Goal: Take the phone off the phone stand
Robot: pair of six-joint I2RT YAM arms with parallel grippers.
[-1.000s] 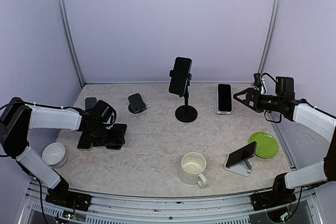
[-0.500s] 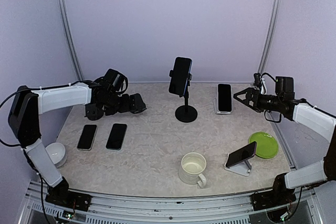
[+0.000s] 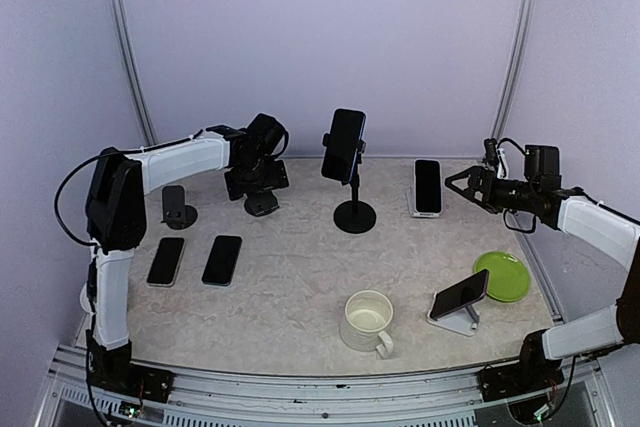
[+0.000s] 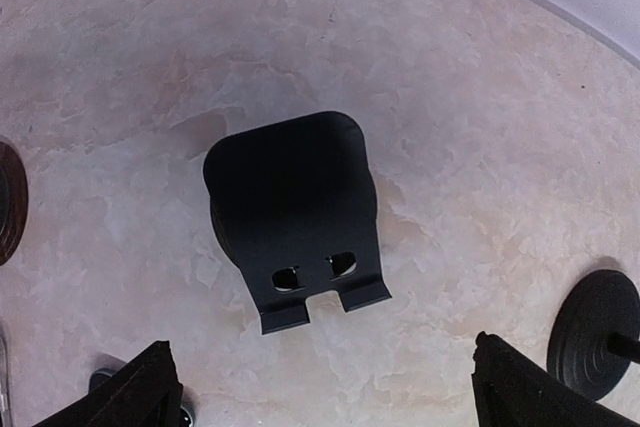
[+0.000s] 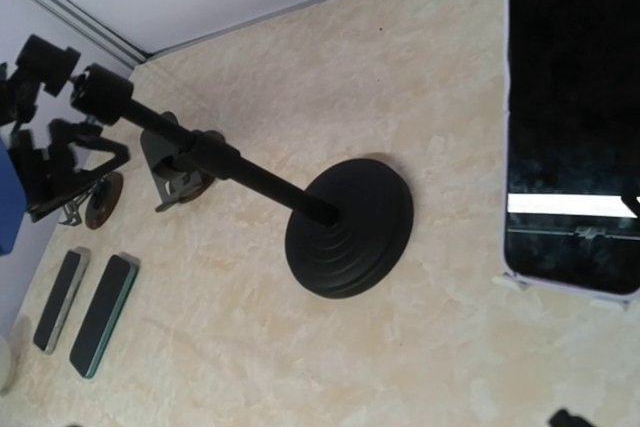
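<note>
A dark phone [image 3: 344,144] is clamped upright in a tall black pole stand [image 3: 354,215] at the back centre. A second phone [image 3: 428,187] leans in a white stand at the back right, also in the right wrist view [image 5: 575,117]. A third phone [image 3: 459,294] rests on a white stand at the front right. My left gripper [image 3: 258,175] is open and empty above an empty black stand [image 4: 295,212]. My right gripper [image 3: 453,185] is open and empty, just right of the back-right phone.
Two phones [image 3: 166,260] [image 3: 222,259] lie flat on the left. Another empty black stand [image 3: 178,209] stands at the back left. A cream mug [image 3: 368,321] is at the front centre and a green plate [image 3: 502,276] on the right. The pole stand's base [image 4: 603,332] is right of my left gripper.
My left arm has swung from the flat phones on the left to the back, and is now over the empty black stand. The right arm has not moved.
</note>
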